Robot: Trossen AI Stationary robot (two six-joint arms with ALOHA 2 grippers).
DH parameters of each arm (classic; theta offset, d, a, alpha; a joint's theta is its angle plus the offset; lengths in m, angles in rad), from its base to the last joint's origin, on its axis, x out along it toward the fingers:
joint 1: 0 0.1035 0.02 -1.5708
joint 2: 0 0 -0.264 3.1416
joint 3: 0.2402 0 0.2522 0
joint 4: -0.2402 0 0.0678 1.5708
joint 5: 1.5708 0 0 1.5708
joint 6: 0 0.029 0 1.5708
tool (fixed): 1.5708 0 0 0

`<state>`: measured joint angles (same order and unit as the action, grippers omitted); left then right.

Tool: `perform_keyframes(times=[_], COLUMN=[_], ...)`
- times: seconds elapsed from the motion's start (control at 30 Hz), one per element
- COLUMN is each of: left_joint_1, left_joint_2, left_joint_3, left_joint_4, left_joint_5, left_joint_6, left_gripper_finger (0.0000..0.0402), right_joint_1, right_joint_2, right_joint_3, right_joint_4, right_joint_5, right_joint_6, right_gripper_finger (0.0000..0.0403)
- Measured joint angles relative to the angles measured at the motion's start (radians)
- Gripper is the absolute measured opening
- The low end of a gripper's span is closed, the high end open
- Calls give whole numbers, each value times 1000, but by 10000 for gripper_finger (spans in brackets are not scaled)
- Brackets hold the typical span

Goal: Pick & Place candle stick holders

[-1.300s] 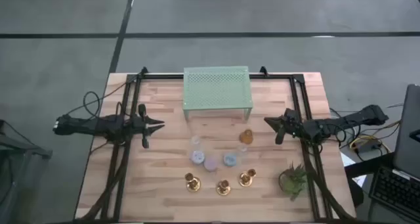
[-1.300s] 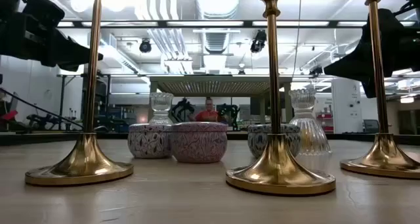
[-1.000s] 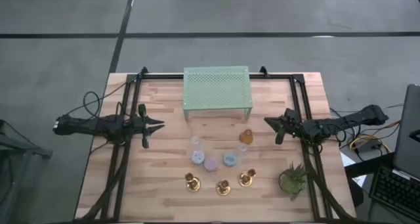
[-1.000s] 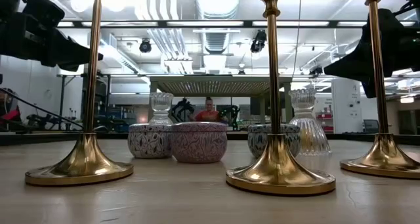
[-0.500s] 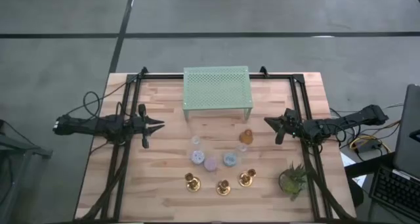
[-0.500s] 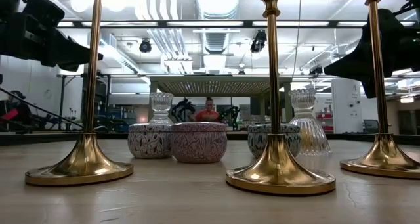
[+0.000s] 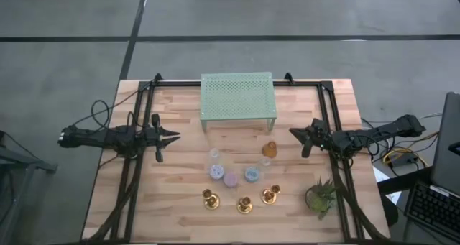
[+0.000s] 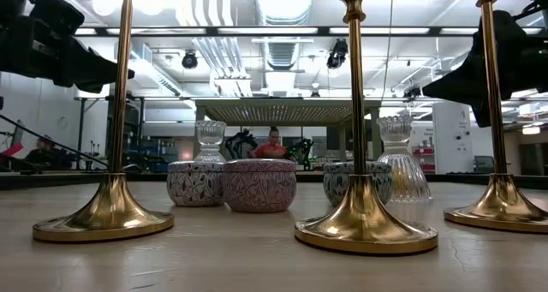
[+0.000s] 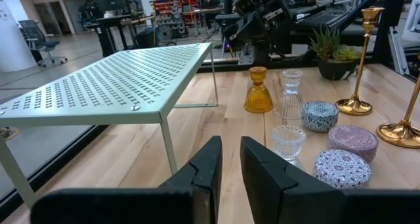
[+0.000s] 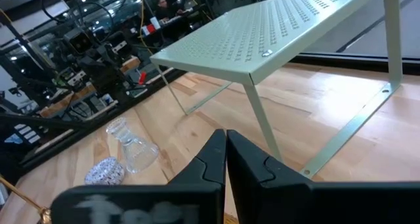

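Wood table (image 7: 180,180): gold holders (image 7: 244,203) stood at 6 o'clock, untouched; left claw (image 7: 175,136) barely ajar, right claw (image 7: 293,133) closed, both parked empty.

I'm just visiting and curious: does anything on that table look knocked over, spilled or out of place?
Nothing stands out. The three gold candlestick holders stand upright in a row near the table's front edge, the small candle tins and glass holders sit upright behind them, and the green mesh shelf stands level.
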<state>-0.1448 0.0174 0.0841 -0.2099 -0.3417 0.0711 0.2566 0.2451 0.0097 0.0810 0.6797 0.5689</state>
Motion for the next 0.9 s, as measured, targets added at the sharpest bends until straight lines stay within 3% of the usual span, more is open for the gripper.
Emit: perform_keyframes(times=[0.27, 0.37, 0.53, 0.6, 0.9], left_joint_1=[0, 0, 0, 0, 0], left_joint_2=[0, 0, 0, 0, 0], left_joint_3=[0, 0, 0, 0, 0], left_joint_4=[0, 0, 0, 0, 0], left_joint_5=[0, 0, 0, 0, 0], left_joint_6=[0, 0, 0, 0, 0], left_gripper_finger=[60, 60, 60, 60, 60], right_joint_1=[-2, -2, -1, 2, 146], right_joint_2=[1, 1, 1, 3, 191], right_joint_3=[0, 0, 0, 0, 0], right_joint_4=[112, 159, 256, 254, 324], right_joint_5=[44, -117, -639, -752, -739], right_joint_6=[-52, -87, -215, -206, -103], right_gripper_finger=[8, 8, 8, 8, 11])
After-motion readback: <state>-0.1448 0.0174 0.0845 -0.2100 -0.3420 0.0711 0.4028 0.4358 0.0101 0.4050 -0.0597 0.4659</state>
